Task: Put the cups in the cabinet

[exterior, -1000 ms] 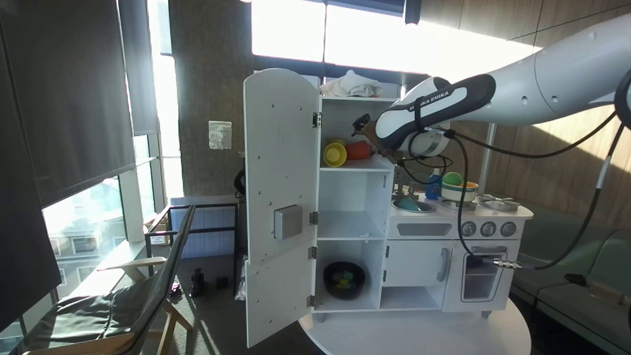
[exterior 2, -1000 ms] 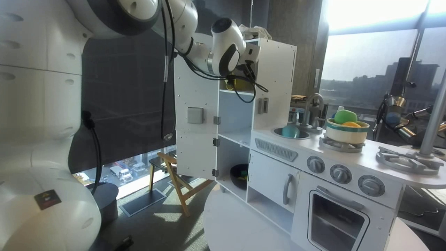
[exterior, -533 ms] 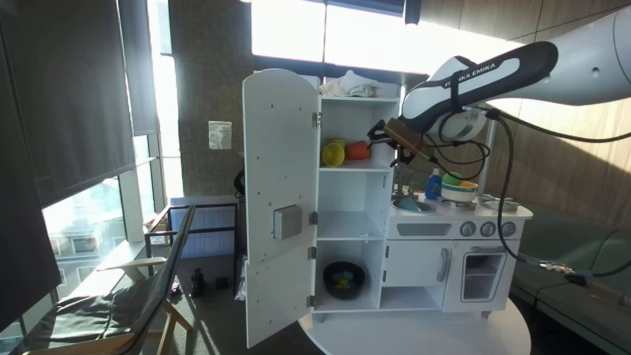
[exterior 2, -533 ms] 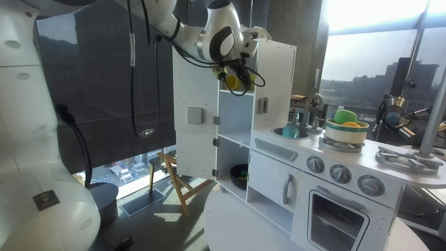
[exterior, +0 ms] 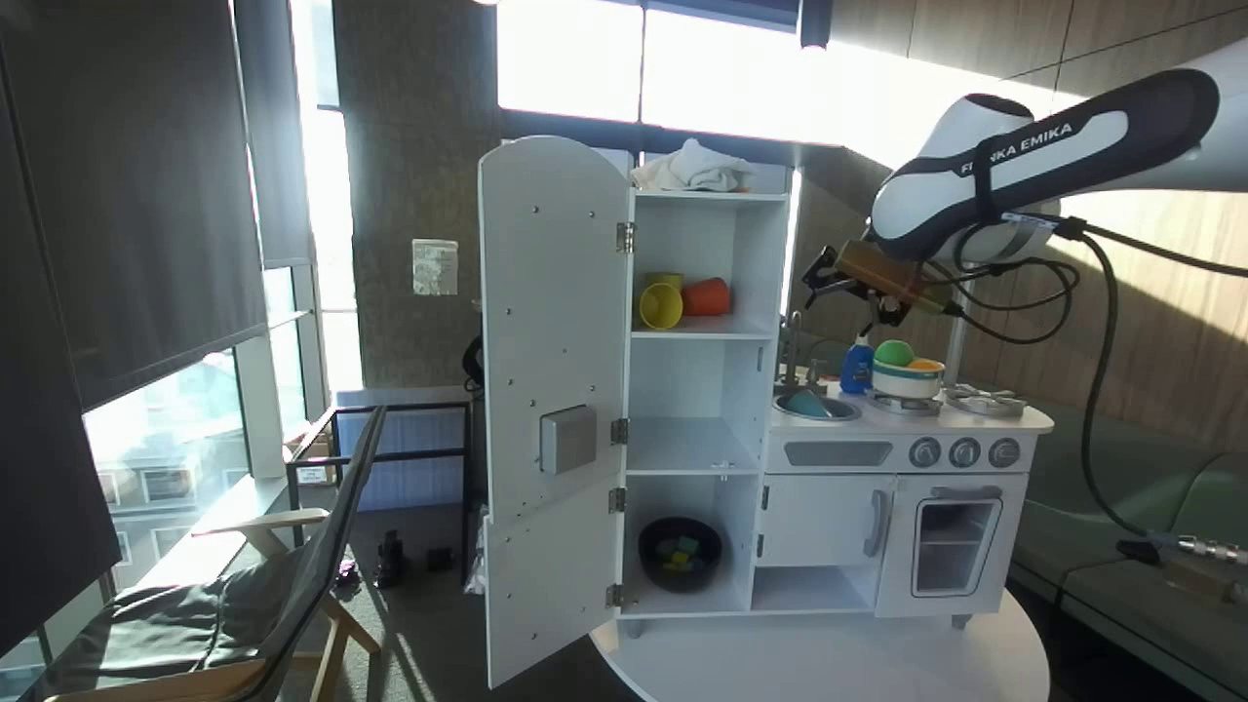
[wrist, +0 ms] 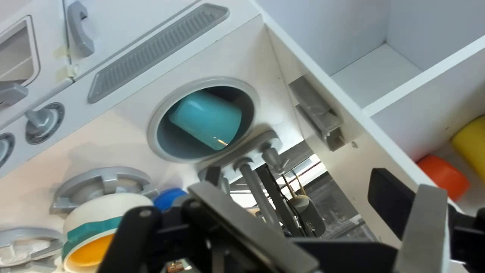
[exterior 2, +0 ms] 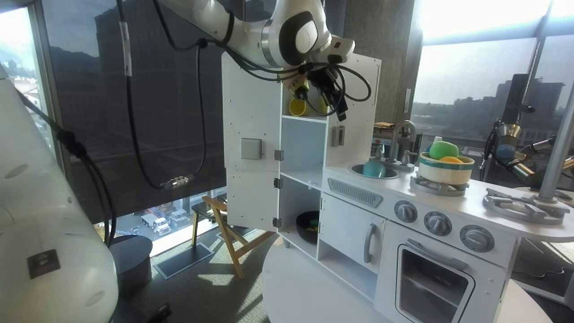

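Note:
The white cabinet (exterior: 751,378) stands with its full-height door (exterior: 556,351) swung open; its side wall shows in the wrist view (wrist: 352,167). On its upper shelf a yellow cup (exterior: 661,307) lies with its mouth facing outward, and a second yellow cup (exterior: 666,279) is partly hidden behind it. A red-orange cup (exterior: 709,296) leans beside them; it also shows in the wrist view (wrist: 444,177) next to a yellow cup (wrist: 473,142). My gripper (exterior: 838,308) is outside the cabinet, above the counter. In the wrist view its fingers (wrist: 297,185) are wide apart with nothing between them.
A sink (wrist: 151,138) holding a teal cup-shaped piece (wrist: 207,119) lies below the gripper. A faucet (exterior 2: 404,130), a blue bottle (exterior: 857,366) and a pot (exterior 2: 446,172) with toy food stand on the counter. A dark pot (exterior: 680,554) is on the cabinet's bottom shelf.
My arm has drawn back from the cabinet's upper shelf and now hangs over the counter. The red-orange cup, partly covered before, is fully visible on the shelf.

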Robot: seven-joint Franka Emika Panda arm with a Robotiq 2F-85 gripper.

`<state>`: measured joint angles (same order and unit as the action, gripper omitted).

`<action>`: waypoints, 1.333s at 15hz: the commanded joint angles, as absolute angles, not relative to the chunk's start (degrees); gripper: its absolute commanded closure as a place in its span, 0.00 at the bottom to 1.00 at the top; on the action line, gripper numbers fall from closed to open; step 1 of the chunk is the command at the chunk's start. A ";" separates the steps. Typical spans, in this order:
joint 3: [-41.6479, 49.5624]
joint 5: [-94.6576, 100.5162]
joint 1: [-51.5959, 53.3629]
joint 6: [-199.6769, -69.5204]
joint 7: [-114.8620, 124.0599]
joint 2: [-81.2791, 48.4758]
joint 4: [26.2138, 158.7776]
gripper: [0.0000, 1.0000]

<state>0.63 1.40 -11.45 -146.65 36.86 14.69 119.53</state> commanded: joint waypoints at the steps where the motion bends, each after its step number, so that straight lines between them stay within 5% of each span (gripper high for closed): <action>1: 0.87 10.23 -14.90 -144.00 36.76 12.50 117.06 0.00; 20: 5.66 22.70 -12.37 -136.80 21.79 -0.02 107.83 0.00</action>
<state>4.04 22.34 -13.91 -138.12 27.27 2.53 111.44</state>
